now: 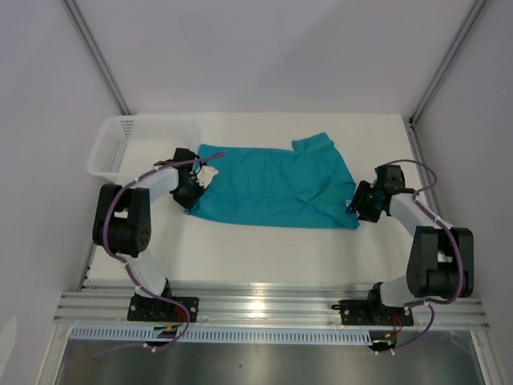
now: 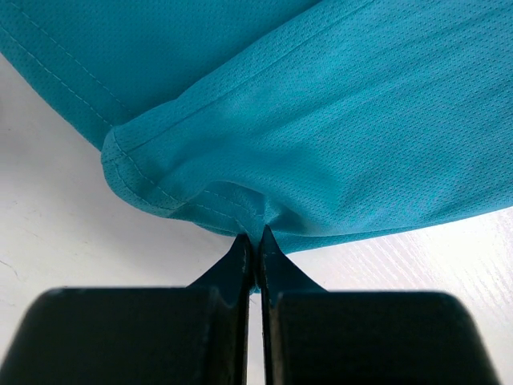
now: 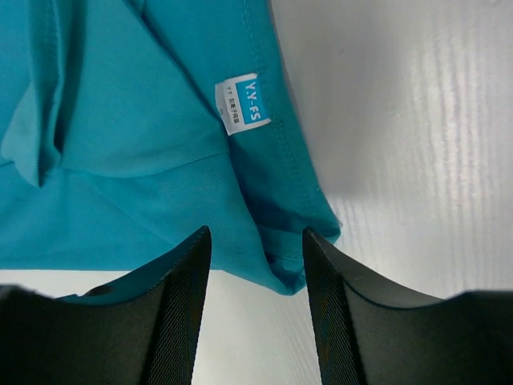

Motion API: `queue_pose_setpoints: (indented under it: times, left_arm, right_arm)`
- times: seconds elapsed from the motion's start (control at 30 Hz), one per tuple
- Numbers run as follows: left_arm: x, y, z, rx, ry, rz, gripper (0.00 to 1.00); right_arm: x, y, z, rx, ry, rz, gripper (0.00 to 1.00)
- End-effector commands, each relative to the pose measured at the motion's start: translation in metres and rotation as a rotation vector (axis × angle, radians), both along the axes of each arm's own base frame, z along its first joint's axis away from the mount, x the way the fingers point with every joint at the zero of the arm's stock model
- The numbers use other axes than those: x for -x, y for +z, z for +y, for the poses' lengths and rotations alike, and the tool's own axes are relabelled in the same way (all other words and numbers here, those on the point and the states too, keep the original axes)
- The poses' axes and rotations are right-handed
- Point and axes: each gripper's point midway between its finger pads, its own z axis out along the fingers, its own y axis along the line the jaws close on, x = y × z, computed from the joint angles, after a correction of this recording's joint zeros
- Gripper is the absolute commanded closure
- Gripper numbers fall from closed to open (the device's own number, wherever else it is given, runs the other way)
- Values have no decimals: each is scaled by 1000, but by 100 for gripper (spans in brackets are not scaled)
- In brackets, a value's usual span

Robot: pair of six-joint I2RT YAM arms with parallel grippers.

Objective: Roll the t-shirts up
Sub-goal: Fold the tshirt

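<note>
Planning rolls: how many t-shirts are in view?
1: a teal t-shirt spread across the middle of the table. None shows in the basket at its far-left corner, though the basket's floor is partly hidden.

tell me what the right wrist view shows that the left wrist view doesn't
Only the right wrist: the white label, and the right claw open over a corner of the shirt. Only the left wrist: the left claw shut, pinching a fold of the hem. Both: the teal shirt lying on the white table.
</note>
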Motion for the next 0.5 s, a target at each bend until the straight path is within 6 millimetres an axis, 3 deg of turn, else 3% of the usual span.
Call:
queue_pose_setpoints:
  times: [0.0, 0.2, 0.3, 0.43, 0.47]
  left_arm:
    - [-2, 5, 3, -18, -10, -25, 99]
    - [-2, 6, 4, -24, -9, -23, 99]
    - [-1, 5, 6, -30, -7, -21, 99]
    - [2, 4, 7, -39, -19, -16, 99]
    - [2, 5, 8, -43, -24, -20, 99]
  right_arm:
    - [-3, -11, 13, -58, 56, 20, 47]
    - [-3, -25, 18, -94, 67, 51, 53]
    - [-2, -27, 14, -79, 38, 57, 68]
    - [-3, -22, 5, -72, -3, 46, 99]
    - [-3, -22, 3, -68, -8, 47, 100]
